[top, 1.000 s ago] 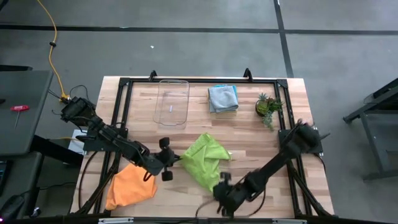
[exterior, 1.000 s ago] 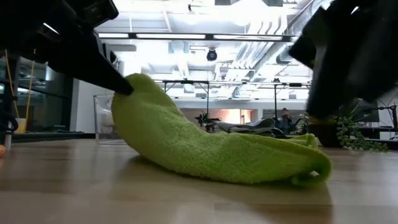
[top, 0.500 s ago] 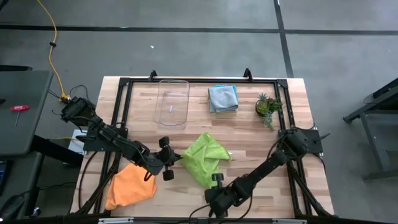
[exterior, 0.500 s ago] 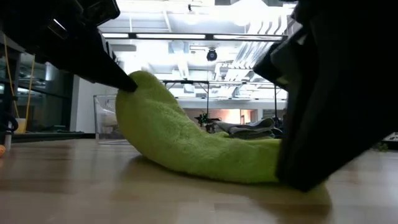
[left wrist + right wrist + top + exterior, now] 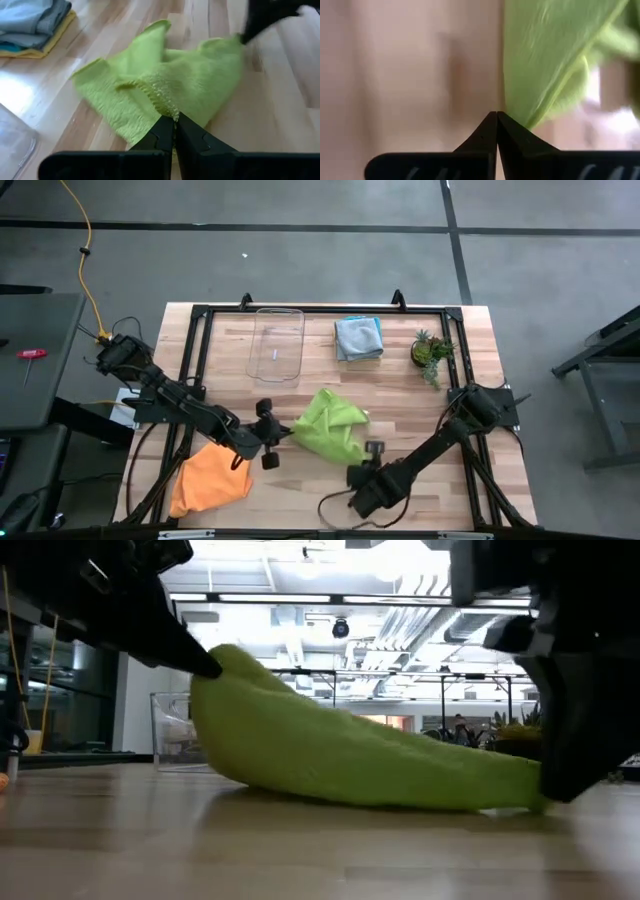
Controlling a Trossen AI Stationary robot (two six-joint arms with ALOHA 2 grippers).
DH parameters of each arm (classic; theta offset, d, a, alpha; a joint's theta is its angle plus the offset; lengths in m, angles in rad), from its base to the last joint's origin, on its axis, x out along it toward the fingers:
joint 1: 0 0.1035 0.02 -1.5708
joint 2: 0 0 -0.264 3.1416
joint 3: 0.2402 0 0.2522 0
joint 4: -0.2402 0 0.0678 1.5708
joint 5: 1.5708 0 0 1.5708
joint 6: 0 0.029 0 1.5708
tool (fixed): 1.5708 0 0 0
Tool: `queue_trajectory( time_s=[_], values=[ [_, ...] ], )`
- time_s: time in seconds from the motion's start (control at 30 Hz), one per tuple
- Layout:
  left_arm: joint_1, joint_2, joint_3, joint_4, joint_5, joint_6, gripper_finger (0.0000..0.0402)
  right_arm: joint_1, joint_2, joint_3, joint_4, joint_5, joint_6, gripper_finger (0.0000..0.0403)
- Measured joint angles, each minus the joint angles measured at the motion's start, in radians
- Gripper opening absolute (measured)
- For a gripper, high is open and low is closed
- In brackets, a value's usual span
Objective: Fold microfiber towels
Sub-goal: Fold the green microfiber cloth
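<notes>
The lime green towel (image 5: 332, 430) lies crumpled in the middle of the table, stretched between both grippers. My left gripper (image 5: 288, 433) is shut on its left end, which it holds raised (image 5: 215, 665). My right gripper (image 5: 366, 451) is shut on its near right corner, low over the wood (image 5: 545, 795). The towel's belly (image 5: 350, 780) rests on the table. An orange towel (image 5: 210, 480) lies bunched at the near left, under the left arm. A folded stack of towels (image 5: 358, 337), grey on top, sits at the far side. My left gripper pinches a bunched edge of the green towel (image 5: 167, 107) between its two fingertips, coming in slanting down from the table's left. That end is lifted clear, and the cloth slopes down from it. My right gripper pinches the towel's near right corner (image 5: 520, 111) at its fingertips, pointing steeply down. The corner sits just above the table, and the cloth runs fairly taut from it toward the left gripper.
A clear plastic tray (image 5: 277, 345) stands at the far side, left of the folded stack. A small potted plant (image 5: 430, 352) stands at the far right. A black frame (image 5: 200, 315) runs along the table's edges. Bare wood lies near the front edge.
My right gripper has tipped steeply downward at the towel's near corner, taken hold of it and carried it toward the table's right and far side. The towel's near tail has been drawn out to the right, and the cloth now runs straighter between the grippers. The left end has stayed put.
</notes>
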Motion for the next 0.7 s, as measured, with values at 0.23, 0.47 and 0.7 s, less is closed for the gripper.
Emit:
queue_trajectory(
  time_s=[0.23, 0.47, 0.7],
  values=[
    [-0.020, -0.094, 0.000, -0.003, -0.003, 0.000, 0.0000, 0.004, -0.025, 0.000, -0.313, 0.089, 0.136, 0.0000],
    [-0.041, -0.120, 0.000, -0.002, -0.003, 0.000, 0.0000, 0.044, -0.079, 0.000, -0.280, 0.223, 0.226, 0.0000],
    [-0.040, -0.100, 0.000, -0.002, -0.003, 0.000, 0.0000, 0.062, -0.079, -0.072, 0.332, 0.109, -0.059, 0.0000]
  ],
)
